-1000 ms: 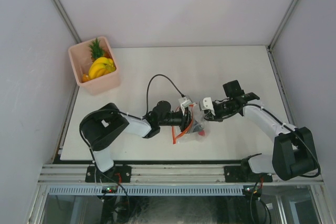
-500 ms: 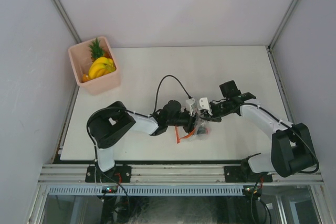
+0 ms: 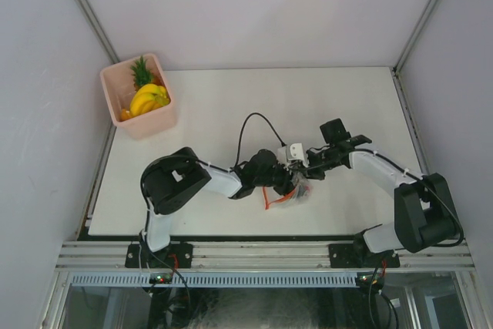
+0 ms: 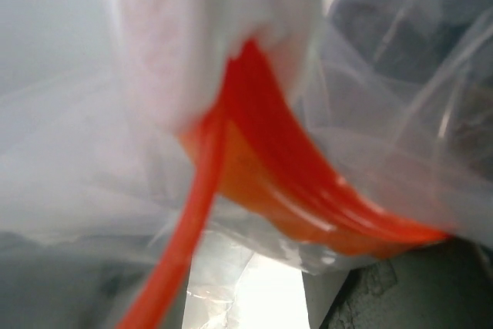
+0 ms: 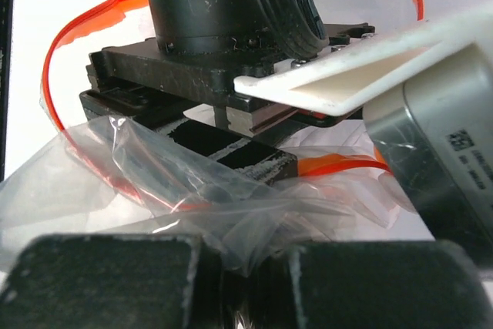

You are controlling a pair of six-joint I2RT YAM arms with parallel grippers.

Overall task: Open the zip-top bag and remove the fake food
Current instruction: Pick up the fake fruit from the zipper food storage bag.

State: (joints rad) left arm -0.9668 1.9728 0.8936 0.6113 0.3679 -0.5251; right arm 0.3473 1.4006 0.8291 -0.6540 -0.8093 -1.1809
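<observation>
White table (image 3: 231, 105) inside a plain grey-walled booth, arms bolted at the near edge. The zip-top bag (image 3: 293, 191) sits right where the two sets of fingers meet, toward the near side of the table, bunched up between them.

The left gripper (image 3: 286, 181) is partly open at the bag's mouth. Its wrist cam is super blurry, but the orange zip strip (image 4: 277, 159) comes out from under a white object (image 4: 223, 28), with clear film all around. The right gripper (image 5: 245, 283) has its dark pads (image 5: 100, 279) nearly together, with a fold of film pulled down into the narrow gap, so it's pinching the bag.

Can't tell if anything's inside the bag.

Only the overhead view shows the pink bin (image 3: 154, 125), well away from both grippers at the far left corner. The fake food (image 3: 149, 99) is in it: yellow bananas, with a pineapple (image 3: 141, 73) just behind them.
</observation>
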